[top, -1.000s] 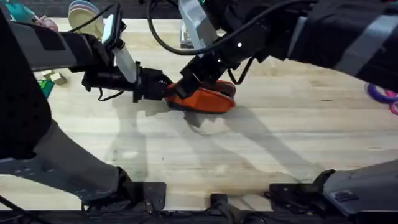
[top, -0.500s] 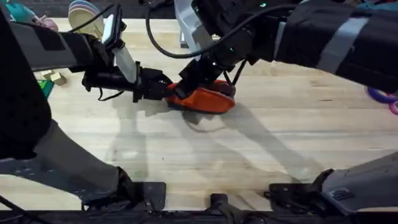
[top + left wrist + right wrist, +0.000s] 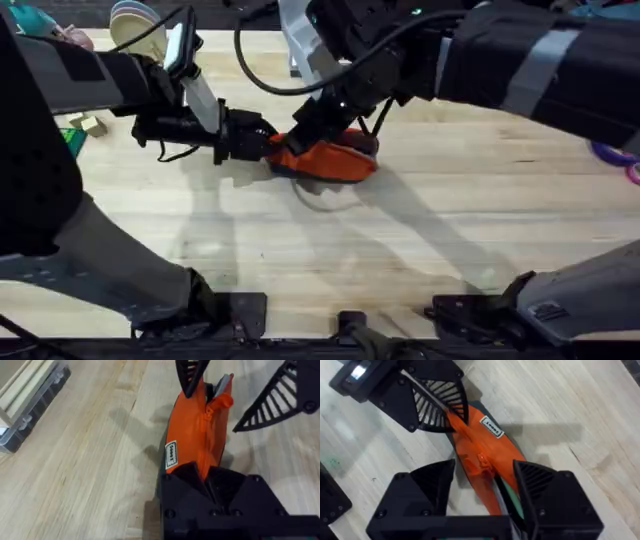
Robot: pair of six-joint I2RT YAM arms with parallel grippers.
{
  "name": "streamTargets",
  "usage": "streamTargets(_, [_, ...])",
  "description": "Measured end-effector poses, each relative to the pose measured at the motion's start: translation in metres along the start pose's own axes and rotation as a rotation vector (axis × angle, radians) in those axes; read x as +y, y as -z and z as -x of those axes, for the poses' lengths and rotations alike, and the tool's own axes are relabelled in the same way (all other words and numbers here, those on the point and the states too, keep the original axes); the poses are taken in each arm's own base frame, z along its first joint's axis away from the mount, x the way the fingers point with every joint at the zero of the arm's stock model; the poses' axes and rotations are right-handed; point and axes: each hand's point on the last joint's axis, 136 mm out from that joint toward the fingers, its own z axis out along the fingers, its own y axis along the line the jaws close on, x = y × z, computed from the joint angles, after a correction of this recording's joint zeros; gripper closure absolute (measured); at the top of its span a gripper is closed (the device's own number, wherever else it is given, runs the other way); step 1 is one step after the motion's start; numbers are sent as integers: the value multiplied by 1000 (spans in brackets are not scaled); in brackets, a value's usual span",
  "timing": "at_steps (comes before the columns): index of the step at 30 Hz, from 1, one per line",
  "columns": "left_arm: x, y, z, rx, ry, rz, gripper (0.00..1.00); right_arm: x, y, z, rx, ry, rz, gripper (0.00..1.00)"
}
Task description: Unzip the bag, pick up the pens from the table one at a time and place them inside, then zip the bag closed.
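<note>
The orange bag (image 3: 328, 160) lies on the wooden counter (image 3: 420, 240), just above the centre of the overhead frame. The left gripper (image 3: 270, 147) comes in from the left and is clamped on the bag's end. The right gripper (image 3: 482, 475) hangs over the bag near the left one, fingers spread wide astride the zipper's pull tab (image 3: 483, 459), beside a green pen (image 3: 512, 497) inside.
</note>
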Motion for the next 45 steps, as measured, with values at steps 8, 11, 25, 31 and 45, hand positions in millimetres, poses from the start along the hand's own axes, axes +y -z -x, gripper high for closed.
streamTargets(8, [0, 0, 0, 0, 0, 0, 959, 0, 0, 0, 0, 0, 0, 534])
streamTargets(11, [0, 0, 0, 0, 0, 0, 959, 0, 0, 1, -4, -2, 0, 750])
streamTargets(25, [0, 0, -1, 4, 0, 0, 959, 0, 0, 2, -8, 1, -2, 967])
streamTargets(31, [0, 0, -1, 4, 0, 0, 958, -2, 0, 2, -7, -2, -4, 967])
streamTargets(45, [0, 0, 0, -1, 0, 0, 959, -44, 29, -23, 46, -110, -44, 967])
